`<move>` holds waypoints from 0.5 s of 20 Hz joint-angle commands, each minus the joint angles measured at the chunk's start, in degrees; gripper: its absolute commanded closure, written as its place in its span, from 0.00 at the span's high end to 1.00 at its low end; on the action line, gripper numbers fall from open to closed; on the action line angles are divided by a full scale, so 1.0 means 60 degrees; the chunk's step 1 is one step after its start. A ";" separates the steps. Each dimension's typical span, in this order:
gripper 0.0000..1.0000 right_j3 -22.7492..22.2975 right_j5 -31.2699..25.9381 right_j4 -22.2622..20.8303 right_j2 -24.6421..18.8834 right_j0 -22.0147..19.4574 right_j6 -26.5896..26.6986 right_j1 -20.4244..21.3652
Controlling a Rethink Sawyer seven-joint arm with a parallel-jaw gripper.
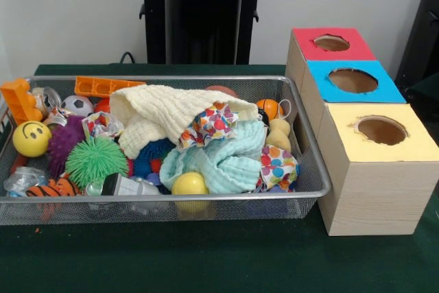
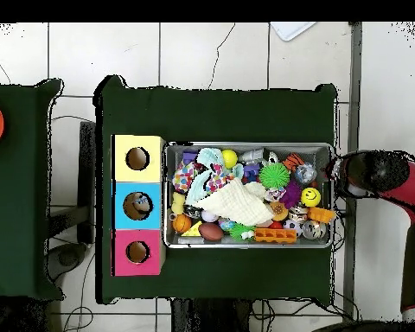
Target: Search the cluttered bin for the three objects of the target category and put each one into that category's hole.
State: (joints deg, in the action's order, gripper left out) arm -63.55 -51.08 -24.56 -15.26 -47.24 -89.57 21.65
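Clutter still fills the cluttered bin (image 1: pixel 171 199) almost to its rim: a cream cloth (image 1: pixel 164 111) and a pale blue cloth (image 1: pixel 219 159) lie over balls, a green spiky ball (image 1: pixel 96 160) and plastic pieces, so much of the load is hidden. In the overhead view the claw (image 2: pixel 354 173) hangs just outside one short end of the bin, above the table edge and not over the contents. It is seen only from above as a dark mass, so I cannot tell whether it is wide, narrow or carrying anything. The yellow smiley ball (image 2: pixel 310 196) is among the things nearest the claw; the cloths sit further off, toward the bin's middle. Beyond the bin's far end, well apart from the claw, stand the yellow box (image 2: pixel 137 158), blue box (image 2: pixel 118 206) and red box (image 2: pixel 137 252). Something coloured seems to show inside the blue box's hole from above, which may be one object already delivered; the other two holes look empty. By my judgement most of the search, probably under the cloths, remains.
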 commanded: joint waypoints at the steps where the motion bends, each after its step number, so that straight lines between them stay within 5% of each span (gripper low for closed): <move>1: 1.00 -0.1330 0.0550 0.0220 0.0339 0.0708 -0.1799 -0.0029; 10: 1.00 -0.1470 0.0797 0.0770 0.1091 0.2197 -0.3507 -0.0012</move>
State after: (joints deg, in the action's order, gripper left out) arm -66.36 -49.39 -22.90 -11.01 -38.71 -91.01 21.70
